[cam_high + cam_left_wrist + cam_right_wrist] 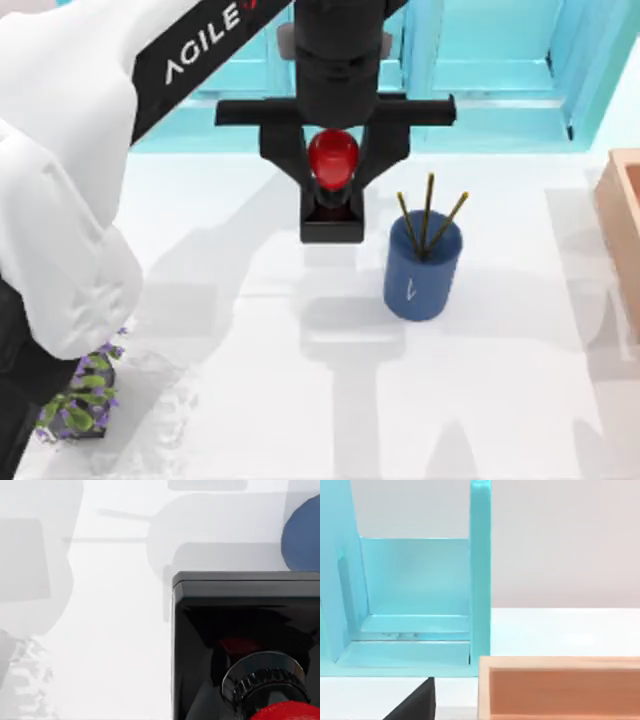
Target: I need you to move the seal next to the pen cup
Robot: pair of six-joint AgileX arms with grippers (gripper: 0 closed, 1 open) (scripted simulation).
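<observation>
I have the seal (pixel 332 160) pinched by its red knob in my left gripper (pixel 332 185), just left of the cup (pixel 422 268). I judge this the placing step: next, set it down flat, then let go.

Rendered desk/office mock-up. White table (pixel 300 420), blue pen cup (pixel 422 268) with pencils (pixel 428 222) at 3 o'clock, turquoise shelf unit (pixel 480 70) along 12 o'clock, potted plant (pixel 82 392) at 8 o'clock, wooden box (pixel 622 215) at right edge.
</observation>
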